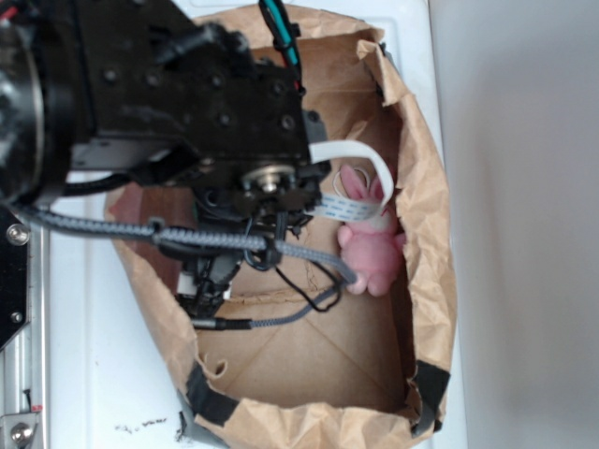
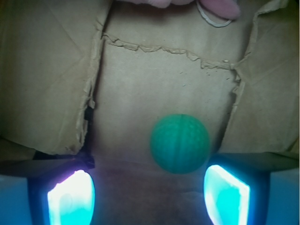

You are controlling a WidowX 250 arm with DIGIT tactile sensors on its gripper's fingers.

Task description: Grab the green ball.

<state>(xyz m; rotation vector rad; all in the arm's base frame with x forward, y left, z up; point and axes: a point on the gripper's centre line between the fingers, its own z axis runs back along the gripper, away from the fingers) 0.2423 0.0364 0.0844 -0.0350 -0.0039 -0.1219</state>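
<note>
My arm (image 1: 178,103) reaches down into a brown paper bag (image 1: 426,234) that lies open on a white surface (image 1: 84,374). From the outside view the arm's black body and grey cables (image 1: 215,241) cover most of the bag's inside; my gripper (image 1: 208,285) is low in the bag, its tips hard to make out there.

Wrist view: my gripper (image 2: 150,194) is spread wide. Both fingers (image 2: 71,199) glow cyan at the bottom corners of the picture, well apart from each other, nothing pinched between them.

The green ball (image 2: 179,143) sits on the bag's brown paper floor, between the two fingers but nearer the right-hand one in the picture, and slightly ahead of the tips. I cannot tell whether it touches that finger. Its surface is dimpled. The outside view does not show it.

A pink bunny (image 1: 367,245) leans against the far bag wall, beyond the ball. Only its lower edge (image 2: 220,7) shows at the wrist picture's top.
</note>
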